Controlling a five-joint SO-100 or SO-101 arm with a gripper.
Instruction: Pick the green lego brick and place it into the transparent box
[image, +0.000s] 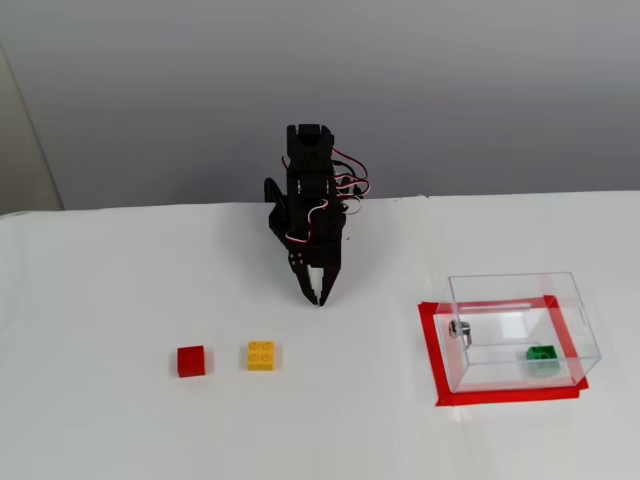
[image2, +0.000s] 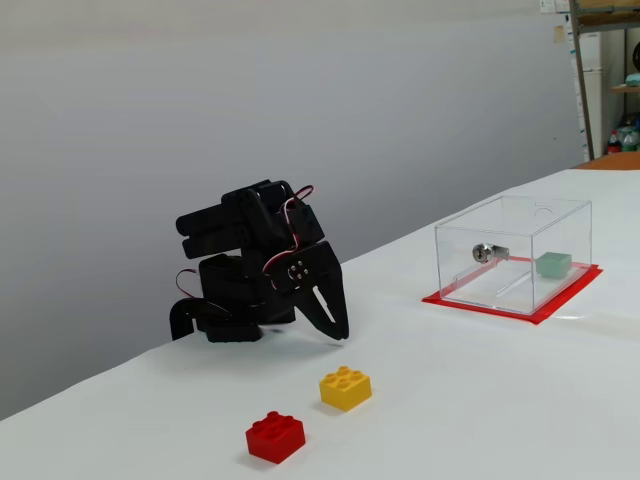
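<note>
Red brick (image: 191, 361) & yellow brick (image: 262, 356) side by side, apart; red tape (image: 432, 350).

Partly obscured details

The green brick (image2: 553, 264) is showing pale and blurred through the box (image2: 513, 252) wall; shelves (image2: 606, 70) are being cut off at the right edge; the gripper (image: 316, 297) tips are looking too small to separate.

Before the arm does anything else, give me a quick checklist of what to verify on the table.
1. Green brick inside the clear box: ok.
2. Box on its red tape frame: ok.
3. Gripper carrying nothing, jaws closed: ok.
4. Gripper clear of the box: ok.
5. Red brick and yellow brick on the table, apart from each other and from the gripper: ok.
6. Green brick lying flat: cannot tell.
</note>
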